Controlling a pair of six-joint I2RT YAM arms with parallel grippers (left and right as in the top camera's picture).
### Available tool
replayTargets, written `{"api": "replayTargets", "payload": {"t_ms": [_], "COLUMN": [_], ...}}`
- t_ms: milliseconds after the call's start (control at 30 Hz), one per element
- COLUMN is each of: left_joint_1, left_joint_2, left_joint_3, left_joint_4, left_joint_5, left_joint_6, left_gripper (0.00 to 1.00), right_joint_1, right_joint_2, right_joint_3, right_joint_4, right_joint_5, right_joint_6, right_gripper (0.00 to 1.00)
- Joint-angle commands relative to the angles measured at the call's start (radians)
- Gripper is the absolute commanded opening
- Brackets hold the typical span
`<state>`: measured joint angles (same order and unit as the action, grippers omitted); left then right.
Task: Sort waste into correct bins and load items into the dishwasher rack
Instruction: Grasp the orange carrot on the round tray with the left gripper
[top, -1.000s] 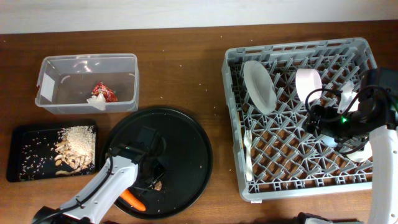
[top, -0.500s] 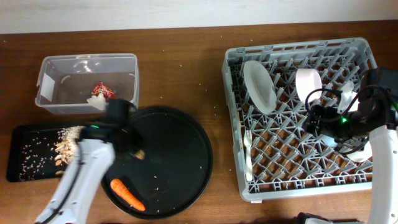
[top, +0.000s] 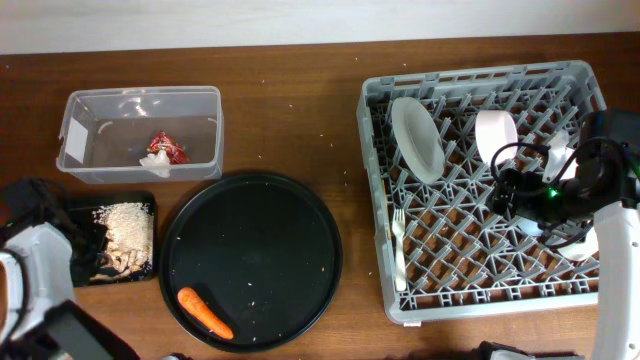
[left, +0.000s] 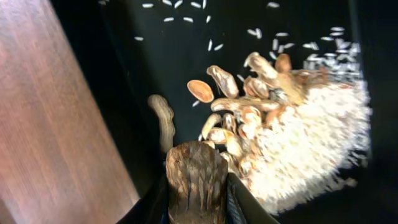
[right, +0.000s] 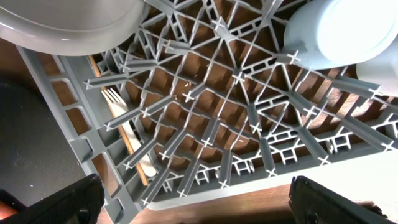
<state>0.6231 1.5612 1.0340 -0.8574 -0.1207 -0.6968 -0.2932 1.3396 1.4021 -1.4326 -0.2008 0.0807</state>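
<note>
My left gripper (left: 198, 202) is shut on the small brown lump (left: 196, 177) and holds it over the flat black tray (left: 155, 56), beside the pale rice (left: 311, 137) and beige scraps (left: 239, 115). From overhead the left arm (top: 40, 260) is at the tray's (top: 142, 276) left end. The clear tub (top: 140, 93) holds the red wrapper (top: 168, 147) and white tissue (top: 155, 163). The orange carrot (top: 205, 313) lies on the round black tray (top: 260, 240). My right gripper (right: 199, 202) is open and empty above the rack (top: 375, 200), which holds the plate (top: 417, 138), pink bowl (top: 496, 133), fork (top: 399, 245) and light-blue cup (right: 336, 31).
The rack fills the right of the table, its grid below my right fingers. The round black tray lies between the flat tray and the rack. A few grains are scattered on it.
My left arm has swung left from the round black tray to the flat black tray, carrying the brown lump. The carrot is uncovered. The right arm has not moved.
</note>
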Motion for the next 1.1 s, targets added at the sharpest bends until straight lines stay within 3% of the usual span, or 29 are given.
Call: {"api": "replayTargets", "payload": {"t_ms": [0, 67, 133, 167, 367, 467, 533, 600, 700, 800, 933, 1067], "left_joint_1": [0.003, 0.003, 0.003, 0.003, -0.01, -0.092, -0.228, -0.359, -0.515, -0.599, -0.62, -0.621], "left_joint_2": [0.069, 0.078, 0.078, 0.078, 0.034, -0.074, -0.177, -0.212, -0.212, -0.212, -0.212, -0.212], "left_joint_3": [-0.005, -0.005, -0.005, -0.005, 0.051, 0.066, 0.066, 0.064, 0.005, -0.156, -0.352, -0.406], "left_joint_4": [0.016, 0.019, 0.018, 0.014, -0.085, -0.143, -0.236, -0.325, -0.386, -0.354, -0.233, -0.16], "left_joint_5": [-0.035, -0.045, -0.041, -0.04, 0.093, 0.182, 0.181, 0.198, 0.252, 0.274, 0.312, 0.3], "left_joint_6": [0.014, 0.014, 0.014, 0.014, 0.019, 0.06, 0.063, 0.062, 0.056, -0.056, -0.095, -0.095], "left_gripper": [0.26, 0.32, 0.56, 0.6, 0.64, 0.64, 0.67, 0.92, 0.93, 0.93, 0.92, 0.92], "right_joint_1": [-0.002, -0.002, -0.002, -0.002, -0.002, -0.002, -0.002, -0.002, -0.002, -0.002, -0.002, -0.002], "right_joint_2": [-0.009, -0.009, -0.009, -0.009, -0.009, -0.009, -0.009, -0.009, -0.009, -0.009, -0.009, -0.009], "right_joint_3": [-0.005, -0.005, -0.005, -0.005, -0.005, -0.005, -0.005, -0.005, -0.005, -0.005, -0.005, -0.005], "right_joint_4": [0.0, 0.0, 0.0, 0.0, 0.0, 0.0, 0.001, 0.005, 0.009, 0.008, 0.008, 0.008], "right_joint_5": [0.002, 0.002, 0.002, 0.002, 0.002, 0.002, 0.002, 0.002, 0.002, 0.002, 0.002, 0.002], "right_joint_6": [-0.003, -0.003, -0.003, -0.003, -0.003, -0.003, -0.003, -0.002, -0.002, -0.002, -0.002, -0.002], "right_gripper": [0.98, 0.98, 0.98, 0.98, 0.98, 0.98, 0.98, 0.98, 0.98, 0.98, 0.98, 0.98]}}
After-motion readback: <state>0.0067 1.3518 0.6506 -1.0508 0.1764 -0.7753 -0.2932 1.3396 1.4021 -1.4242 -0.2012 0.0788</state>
